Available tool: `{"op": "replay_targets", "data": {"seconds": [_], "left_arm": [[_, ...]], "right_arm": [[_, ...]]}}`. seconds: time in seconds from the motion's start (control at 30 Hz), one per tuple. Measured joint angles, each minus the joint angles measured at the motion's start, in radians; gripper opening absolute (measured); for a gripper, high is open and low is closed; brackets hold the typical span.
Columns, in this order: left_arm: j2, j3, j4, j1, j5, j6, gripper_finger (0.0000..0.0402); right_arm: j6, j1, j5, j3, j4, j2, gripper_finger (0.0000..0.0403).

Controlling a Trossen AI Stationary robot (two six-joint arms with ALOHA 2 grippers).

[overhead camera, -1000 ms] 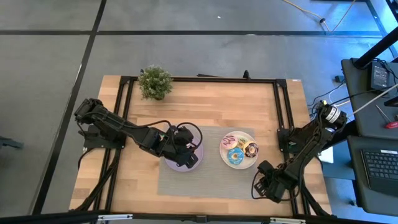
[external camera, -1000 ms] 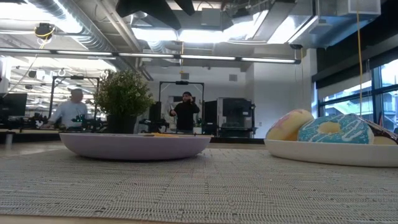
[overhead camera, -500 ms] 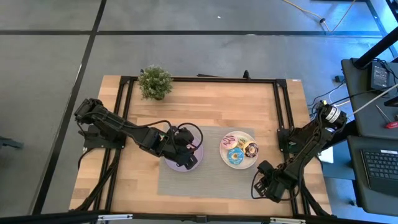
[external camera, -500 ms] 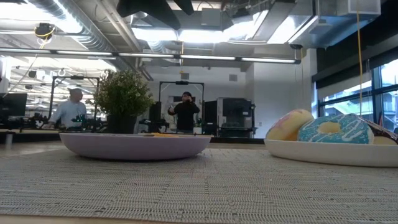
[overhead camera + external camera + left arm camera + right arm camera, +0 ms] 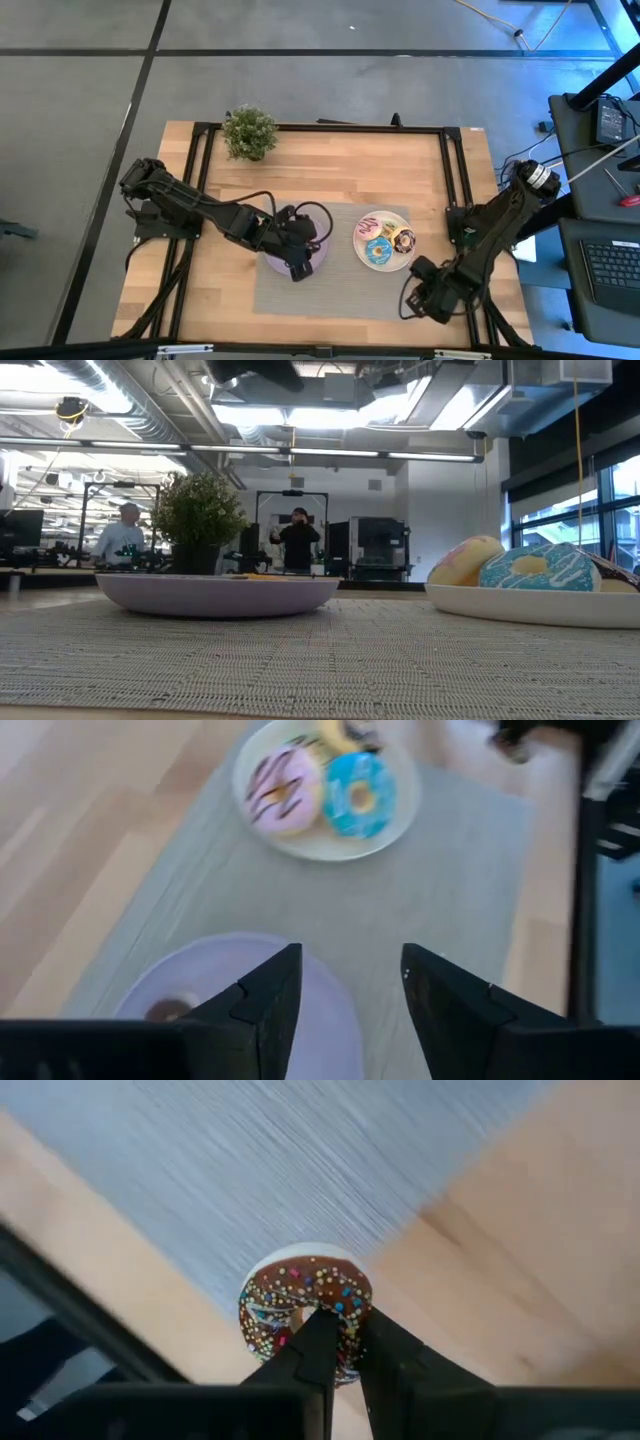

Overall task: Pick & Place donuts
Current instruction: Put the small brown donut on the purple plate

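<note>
Two arms, one donut gripped at the near right corner

Nearest the table's front edge, the right gripper (image 5: 408,301) sits low by the near right corner, just off the mat (image 5: 330,290). In the right wrist view its fingers (image 5: 325,1342) are pinched narrow on a chocolate donut (image 5: 304,1309) with coloured sprinkles, clamped across the ring's rim, over bare wood next to the mat edge.

Mid-table, the left gripper (image 5: 301,262) hangs over the lilac plate (image 5: 278,266), jaws apart, nothing between them. The left wrist view shows a small brown donut (image 5: 170,1010) lying in that plate, partly hidden by one finger (image 5: 262,1000).

Just right of that, a white plate (image 5: 362,252) on the mat carries a pink donut (image 5: 371,225) with dark stripes, a blue donut (image 5: 379,251) and a third one (image 5: 403,240), dark, too small to tell. All three touch or nearly touch.

Farther back, a potted plant (image 5: 249,131) stands at the far left corner. Low view shows people (image 5: 296,540) in the room beyond.
</note>
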Motion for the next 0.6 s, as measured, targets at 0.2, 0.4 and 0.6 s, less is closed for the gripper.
{"op": "replay_targets", "data": {"seconds": [0.2, 0.4, 0.6], "left_arm": [[0.0, 0.0, 0.061, 0.0, 0.046, 0.096, 0.0168], [0.0, 0.0, -0.02, -0.002, 0.028, -0.018, 0.0168], [0.0, 0.0, -0.162, -0.042, -0.042, -0.143, 0.0168]], "right_arm": [[-0.248, -0.138, 0.054, 0.099, 0.003, 0.0, 0.004], [-0.514, -0.274, 0.088, 0.18, 0.004, 0.0, 0.0041], [-0.667, -0.374, 0.097, 0.202, 0.027, 0.0, 0.0041]]}}
